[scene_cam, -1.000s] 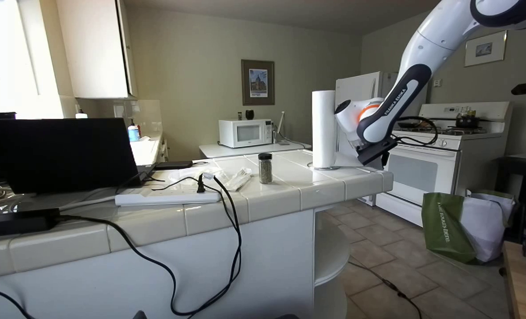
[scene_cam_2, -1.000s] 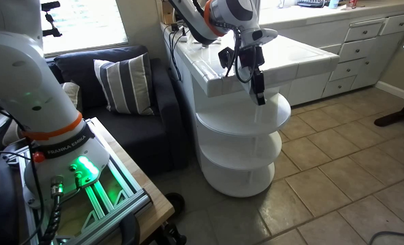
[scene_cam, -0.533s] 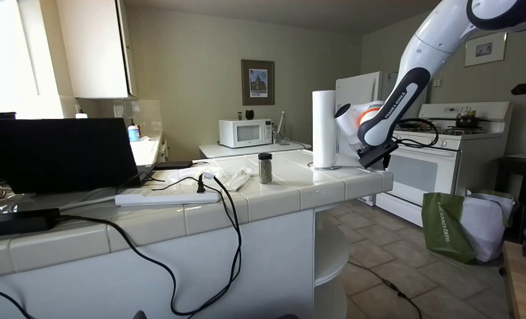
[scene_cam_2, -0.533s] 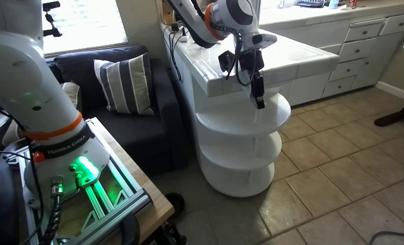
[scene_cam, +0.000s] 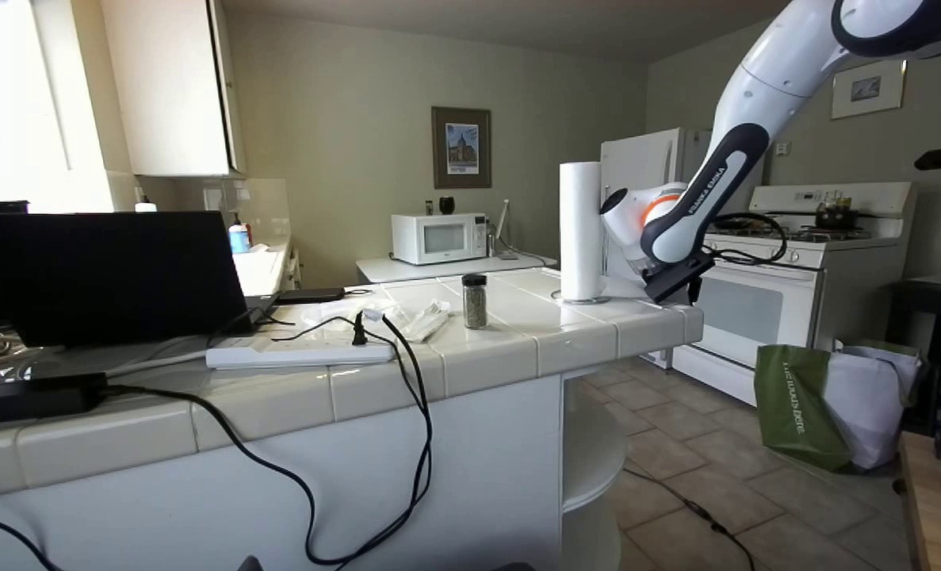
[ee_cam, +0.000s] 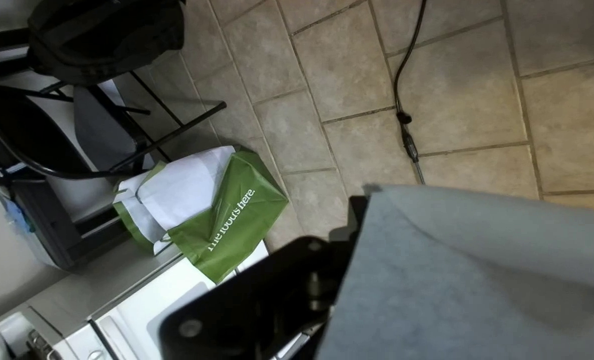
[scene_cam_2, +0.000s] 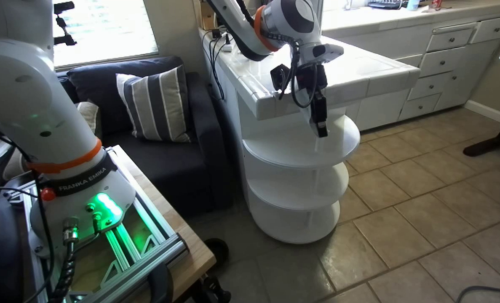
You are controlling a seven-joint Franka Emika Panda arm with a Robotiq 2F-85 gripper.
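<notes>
While paper in pincer, roll upright, long axis vertical.

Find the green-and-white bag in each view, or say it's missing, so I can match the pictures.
In an exterior view: the bag is at the lower right, on the floor near the stove.
In an exterior view: not in it; the sofa is.
In the wrist view: the bag is left of centre.
Landmark in all three: the gripper.
</notes>
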